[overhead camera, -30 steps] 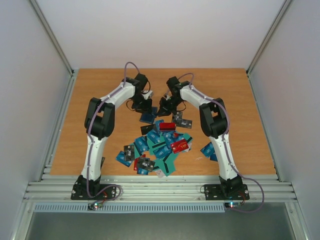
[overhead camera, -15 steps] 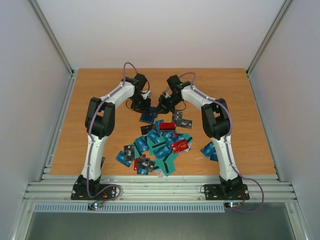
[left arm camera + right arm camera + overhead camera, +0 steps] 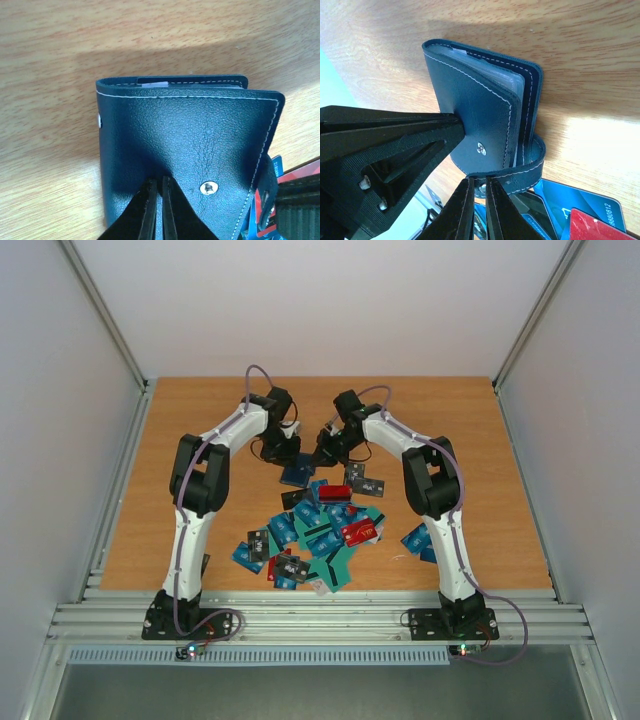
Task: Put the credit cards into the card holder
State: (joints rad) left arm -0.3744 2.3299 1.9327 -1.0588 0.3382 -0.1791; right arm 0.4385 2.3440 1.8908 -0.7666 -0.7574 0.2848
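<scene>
The dark navy card holder stands on the wood just beyond the card pile. In the left wrist view the card holder shows its cover and snap, and my left gripper is shut with its tips at the cover's face. In the right wrist view the card holder is partly open, with its strap curling round. My right gripper is shut on the strap's end. In the top view my left gripper and right gripper meet at the holder. The credit cards lie scattered in front of it.
A black card with white print lies right of the holder, and blue cards lie by the right arm. Blue and red cards lie close beside the strap. White walls and metal rails bound the table.
My right gripper has shifted slightly. The left arm and the cards have not visibly moved.
</scene>
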